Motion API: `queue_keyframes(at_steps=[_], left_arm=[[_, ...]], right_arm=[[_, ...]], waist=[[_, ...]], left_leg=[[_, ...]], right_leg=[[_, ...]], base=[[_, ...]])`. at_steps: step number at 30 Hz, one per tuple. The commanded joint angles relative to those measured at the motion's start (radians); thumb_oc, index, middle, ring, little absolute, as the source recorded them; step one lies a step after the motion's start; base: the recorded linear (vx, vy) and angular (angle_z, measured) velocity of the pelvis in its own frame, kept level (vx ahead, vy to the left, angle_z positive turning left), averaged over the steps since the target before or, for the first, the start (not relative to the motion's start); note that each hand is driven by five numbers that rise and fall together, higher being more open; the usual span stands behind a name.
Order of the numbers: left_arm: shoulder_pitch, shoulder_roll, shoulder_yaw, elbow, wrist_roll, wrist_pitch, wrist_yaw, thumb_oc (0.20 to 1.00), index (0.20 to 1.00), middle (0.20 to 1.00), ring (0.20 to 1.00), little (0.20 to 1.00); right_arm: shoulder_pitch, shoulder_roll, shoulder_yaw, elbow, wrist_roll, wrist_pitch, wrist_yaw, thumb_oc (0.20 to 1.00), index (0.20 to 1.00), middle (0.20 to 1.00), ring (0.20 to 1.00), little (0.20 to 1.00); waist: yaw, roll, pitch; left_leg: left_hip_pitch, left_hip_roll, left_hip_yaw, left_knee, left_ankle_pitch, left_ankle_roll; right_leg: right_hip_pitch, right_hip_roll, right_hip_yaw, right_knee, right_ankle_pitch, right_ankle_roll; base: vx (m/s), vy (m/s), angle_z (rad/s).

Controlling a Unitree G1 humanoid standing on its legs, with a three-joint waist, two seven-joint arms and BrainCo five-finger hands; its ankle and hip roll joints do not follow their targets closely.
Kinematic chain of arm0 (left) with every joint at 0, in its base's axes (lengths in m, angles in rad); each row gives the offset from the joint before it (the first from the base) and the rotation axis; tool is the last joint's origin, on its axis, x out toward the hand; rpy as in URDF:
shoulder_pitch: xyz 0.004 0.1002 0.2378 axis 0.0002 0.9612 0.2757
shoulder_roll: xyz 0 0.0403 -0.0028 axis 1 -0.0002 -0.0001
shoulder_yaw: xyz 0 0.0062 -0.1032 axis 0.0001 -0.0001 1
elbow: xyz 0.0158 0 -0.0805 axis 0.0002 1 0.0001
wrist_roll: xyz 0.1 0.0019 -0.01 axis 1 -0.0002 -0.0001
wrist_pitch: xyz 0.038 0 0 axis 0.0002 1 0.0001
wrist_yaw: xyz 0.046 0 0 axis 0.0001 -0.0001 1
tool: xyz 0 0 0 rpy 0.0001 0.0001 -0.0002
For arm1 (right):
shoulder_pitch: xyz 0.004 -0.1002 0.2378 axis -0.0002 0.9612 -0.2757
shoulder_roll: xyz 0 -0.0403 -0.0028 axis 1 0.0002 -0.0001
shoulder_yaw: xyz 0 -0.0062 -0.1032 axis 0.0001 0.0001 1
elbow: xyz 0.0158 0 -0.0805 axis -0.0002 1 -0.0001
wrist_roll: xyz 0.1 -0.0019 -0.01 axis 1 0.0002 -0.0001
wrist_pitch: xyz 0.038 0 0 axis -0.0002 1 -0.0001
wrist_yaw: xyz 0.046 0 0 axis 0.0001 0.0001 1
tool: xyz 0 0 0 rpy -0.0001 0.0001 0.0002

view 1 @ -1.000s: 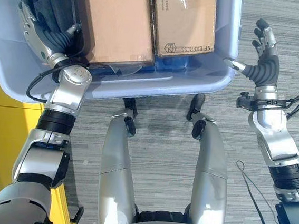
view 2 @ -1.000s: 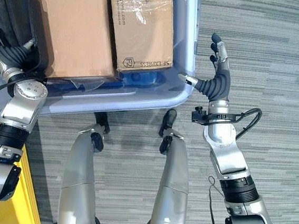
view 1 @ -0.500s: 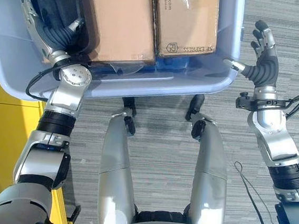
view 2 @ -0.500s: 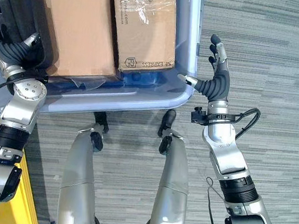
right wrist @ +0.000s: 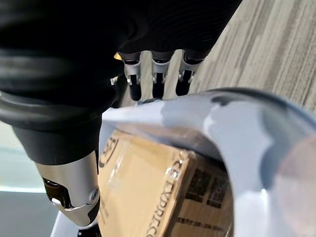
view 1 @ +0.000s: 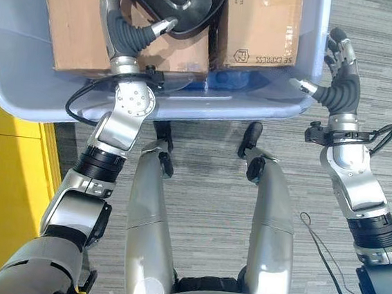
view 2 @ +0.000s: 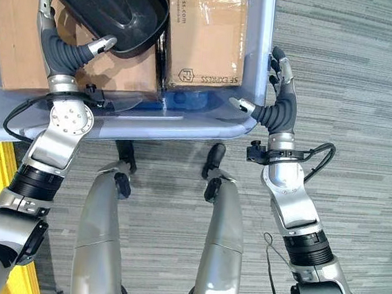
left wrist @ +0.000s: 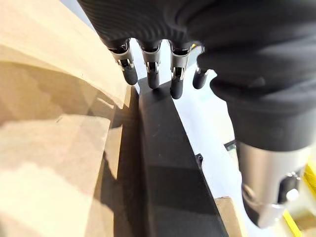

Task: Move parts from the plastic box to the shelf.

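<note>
The black part (view 2: 102, 2) is at the top of the frame, over the cardboard boxes (view 2: 207, 30) in the plastic box (view 1: 186, 101); left hand (view 2: 60, 40) open at its edge. Right hand (view 1: 339, 70), fingers relaxed open, braces the box's corner.

Even, bright lighting; glare on the taped cardboard box (view 2: 208, 23); wrist views blurred close up, shadowed beneath.
</note>
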Motion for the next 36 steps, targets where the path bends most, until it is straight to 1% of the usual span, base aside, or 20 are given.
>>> queue_keyframes(at_steps=[1,3,4,6,7,10,11,12,13,14,15,18,19,20,21,22,24,29,33,36], left_arm=[[-0.071,-0.011,-0.099,-0.105,0.122,-0.003,-0.041,1.000,1.000,1.000,1.000,1.000],[-0.075,-0.004,-0.098,-0.100,0.162,0.015,-0.017,1.000,1.000,1.000,1.000,1.000],[-0.064,0.009,-0.086,-0.099,0.164,0.041,0.041,1.000,1.000,1.000,1.000,1.000],[-0.041,0.018,-0.065,-0.103,0.115,0.062,0.112,1.000,1.000,1.000,1.000,1.000],[-0.024,0.019,-0.051,-0.099,0.058,0.055,0.156,1.000,1.000,1.000,1.000,1.000],[0.010,0.005,-0.018,-0.091,-0.052,0.024,0.229,1.000,1.000,1.000,1.000,1.000],[0.033,-0.014,0.004,-0.081,-0.130,-0.017,0.281,1.000,1.000,1.000,1.000,1.000],[0.046,-0.031,0.020,-0.079,-0.185,-0.047,0.280,1.000,1.000,1.000,1.000,1.000],[0.061,-0.073,0.040,-0.087,-0.309,-0.097,0.280,1.000,1.000,1.000,1.000,1.000],[0.065,-0.101,0.046,-0.092,-0.364,-0.106,0.291,1.000,1.000,1.000,1.000,1.000],[0.069,-0.126,0.052,-0.095,-0.399,-0.136,0.317,1.000,1.000,1.000,1.000,1.000],[0.076,-0.176,0.087,-0.115,-0.404,-0.241,0.438,1.000,1.000,1.000,1.000,1.000],[0.077,-0.190,0.099,-0.130,-0.376,-0.269,0.507,1.000,1.000,1.000,1.000,1.000],[0.076,-0.196,0.104,-0.137,-0.370,-0.285,0.538,1.000,1.000,1.000,1.000,1.000],[0.071,-0.204,0.112,-0.151,-0.358,-0.285,0.565,1.000,1.000,1.000,1.000,1.000],[0.065,-0.216,0.118,-0.165,-0.337,-0.286,0.623,1.000,1.000,1.000,1.000,1.000],[0.059,-0.229,0.121,-0.170,-0.310,-0.280,0.659,1.000,1.000,1.000,1.000,1.000],[0.039,-0.243,0.116,-0.174,-0.305,-0.227,0.640,1.000,1.000,1.000,1.000,1.000],[0.014,-0.244,0.103,-0.163,-0.312,-0.209,0.619,1.000,1.000,1.000,1.000,1.000],[-0.016,-0.235,0.094,-0.151,-0.288,-0.195,0.614,1.000,1.000,1.000,1.000,1.000]], right_arm=[[-0.024,-0.005,0.001,-0.019,0.008,-0.034,0.000,1.000,1.000,1.000,1.000,1.000],[-0.026,-0.005,0.002,-0.012,0.009,-0.040,0.003,1.000,1.000,1.000,1.000,1.000],[-0.019,-0.007,-0.001,-0.012,0.009,-0.042,0.011,1.000,1.000,1.000,1.000,1.000],[-0.010,-0.008,0.000,-0.017,0.007,-0.042,0.009,1.000,1.000,1.000,1.000,1.000],[-0.005,-0.008,0.001,-0.017,0.008,-0.043,0.008,1.000,1.000,1.000,1.000,1.000],[0.003,-0.004,0.003,-0.019,0.005,-0.044,0.001,1.000,1.000,1.000,1.000,1.000],[0.007,0.006,0.010,-0.019,-0.004,-0.044,-0.007,1.000,1.000,1.000,1.000,1.000],[0.008,0.015,0.013,-0.021,-0.009,-0.042,-0.012,1.000,1.000,1.000,1.000,1.000],[0.011,0.026,0.021,-0.031,-0.015,-0.034,-0.017,1.000,1.000,1.000,1.000,1.000],[0.011,0.034,0.025,-0.037,-0.025,-0.030,-0.019,1.000,1.000,1.000,1.000,1.000],[0.008,0.044,0.027,-0.038,-0.033,-0.029,-0.023,1.000,1.000,1.000,1.000,1.000],[0.000,0.061,0.037,-0.044,-0.038,-0.019,-0.039,1.000,1.000,1.000,1.000,1.000],[-0.003,0.068,0.045,-0.046,-0.040,-0.015,-0.048,1.000,1.000,1.000,1.000,1.000],[-0.004,0.073,0.050,-0.046,-0.039,-0.013,-0.054,1.000,1.000,1.000,1.000,1.000],[-0.007,0.076,0.057,-0.046,-0.035,-0.012,-0.064,1.000,1.000,1.000,1.000,1.000],[-0.010,0.078,0.066,-0.045,-0.029,-0.016,-0.072,1.000,1.000,1.000,1.000,1.000],[-0.013,0.085,0.076,-0.041,-0.033,-0.024,-0.079,1.000,1.000,1.000,1.000,1.000],[-0.026,0.085,0.095,-0.036,-0.026,-0.025,-0.083,1.000,1.000,1.000,1.000,1.000],[-0.036,0.087,0.106,-0.023,-0.015,-0.018,-0.079,1.000,1.000,1.000,1.000,1.000],[-0.042,0.089,0.118,-0.016,-0.017,-0.012,-0.079,1.000,1.000,1.000,1.000,1.000]], waist=[[-0.007,0.009,-0.032],[-0.007,0.009,-0.032],[-0.003,0.008,-0.032],[0.002,0.011,-0.032],[0.006,0.012,-0.032],[0.013,0.014,-0.032],[0.018,0.015,-0.032],[0.022,0.013,-0.032],[0.026,0.009,-0.032],[0.027,0.006,-0.032],[0.029,0.003,-0.032],[0.035,-0.007,-0.032],[0.036,-0.010,-0.032],[0.038,-0.013,-0.032],[0.041,-0.017,-0.032],[0.041,-0.024,-0.032],[0.042,-0.031,-0.032],[0.037,-0.043,-0.032],[0.029,-0.048,-0.032],[0.022,-0.049,-0.032]], left_leg=[[0.037,0.040,0.020,-0.034,0.026,-0.034],[0.039,0.041,0.020,-0.034,0.026,-0.036],[0.041,0.040,0.018,-0.034,0.026,-0.039],[0.046,0.037,0.017,-0.040,0.028,-0.040],[0.048,0.036,0.015,-0.042,0.028,-0.040],[0.047,0.034,0.011,-0.041,0.027,-0.040],[0.045,0.033,0.006,-0.039,0.025,-0.039],[0.043,0.032,0.003,-0.038,0.025,-0.038],[0.042,0.031,0.001,-0.040,0.028,-0.037],[0.045,0.030,0.000,-0.043,0.030,-0.037],[0.047,0.030,0.000,-0.047,0.033,-0.038],[0.058,0.027,-0.003,-0.062,0.041,-0.041],[0.065,0.026,-0.004,-0.073,0.047,-0.044],[0.069,0.025,-0.005,-0.077,0.050,-0.045],[0.073,0.027,-0.006,-0.080,0.052,-0.047],[0.079,0.029,-0.005,-0.088,0.057,-0.051],[0.089,0.031,-0.003,-0.096,0.061,-0.055],[0.093,0.042,0.000,-0.086,0.057,-0.059],[0.090,0.057,0.002,-0.067,0.049,-0.059],[0.091,0.066,0.008,-0.060,0.049,-0.060]], right_leg=[[0.038,-0.004,0.023,-0.051,0.052,0.087],[0.041,-0.004,0.023,-0.053,0.052,0.087],[0.045,-0.006,0.021,-0.056,0.052,0.087],[0.051,-0.006,0.019,-0.063,0.052,0.087],[0.054,-0.007,0.018,-0.064,0.051,0.087],[0.055,-0.009,0.016,-0.063,0.048,0.086],[0.054,-0.010,0.015,-0.059,0.046,0.085],[0.055,-0.010,0.012,-0.057,0.044,0.085],[0.058,-0.010,0.005,-0.055,0.043,0.084],[0.064,-0.009,0.001,-0.057,0.043,0.085],[0.069,-0.009,-0.004,-0.061,0.043,0.086],[0.090,-0.005,-0.016,-0.079,0.046,0.086],[0.102,-0.003,-0.023,-0.090,0.048,0.086],[0.108,-0.002,-0.027,-0.093,0.049,0.087],[0.115,-0.003,-0.033,-0.097,0.051,0.087],[0.126,-0.003,-0.041,-0.105,0.053,0.087],[0.141,-0.002,-0.049,-0.115,0.055,0.088],[0.146,-0.001,-0.055,-0.111,0.052,0.087],[0.140,0.001,-0.052,-0.096,0.045,0.082],[0.138,0.005,-0.048,-0.090,0.042,0.078]], base=[[0.00,0.000,0.00],[0.00,0.000,0.00],[0.00,0.000,0.00],[0.00,0.000,0.00],[0.00,0.000,0.00],[0.00,0.000,0.00],[-0.01,-0.046,0.00],[-0.01,-0.072,0.02],[-0.01,-0.075,0.03],[-0.01,-0.080,0.06],[-0.01,-0.079,0.09],[0.00,-0.087,0.15],[0.00,-0.090,0.09],[0.01,-0.096,0.03],[0.02,-0.109,0.03],[0.02,-0.115,0.02],[0.01,-0.089,0.00],[0.02,-0.046,0.04],[0.02,-0.013,0.00],[0.04,-0.007,-0.03]])
